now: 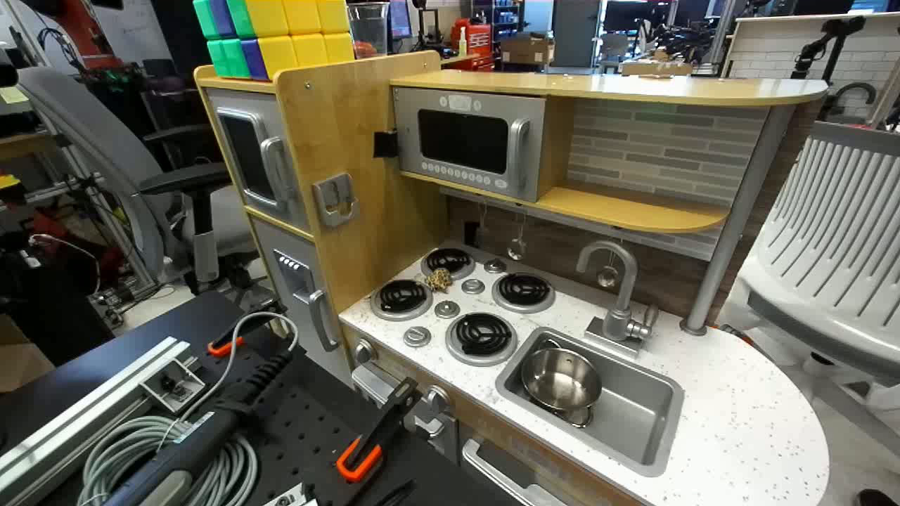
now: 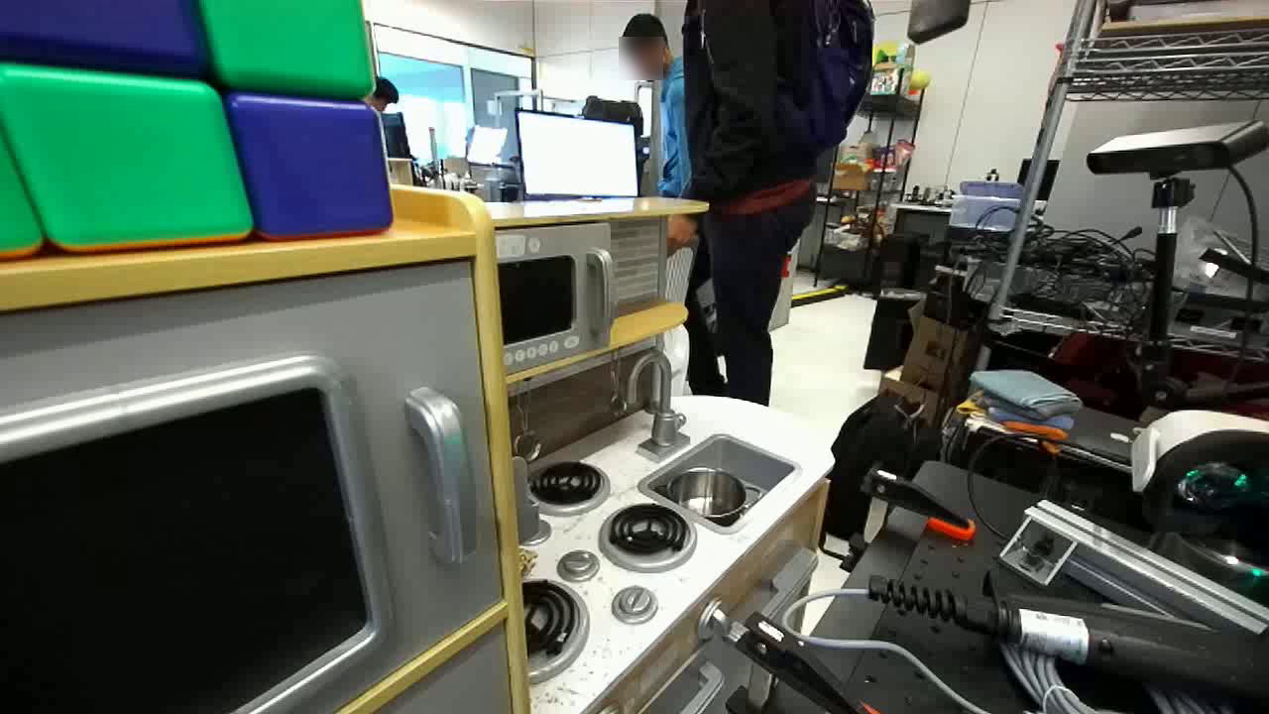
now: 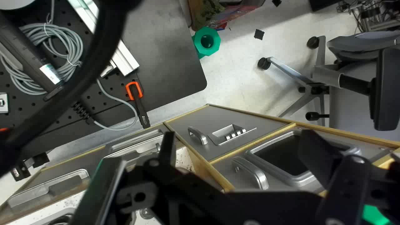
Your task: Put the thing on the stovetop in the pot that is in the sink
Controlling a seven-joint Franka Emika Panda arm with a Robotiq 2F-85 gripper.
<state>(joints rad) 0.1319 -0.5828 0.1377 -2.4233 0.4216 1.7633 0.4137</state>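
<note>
Golden-brown thing, too small to identify, on the white stovetop, between two black burners nearest the wooden panel. Steel pot, open side up, inside the grey sink. In the wrist view, black gripper spread wide at the bottom.

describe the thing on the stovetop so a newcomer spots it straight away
Find the toy microwave, then the white stovetop below it. Between the two burners nearest the wooden side panel sits a small gold-brown object. Its lumpy, uneven shape and golden colour set it apart from the round black burners and silver knobs.
</note>
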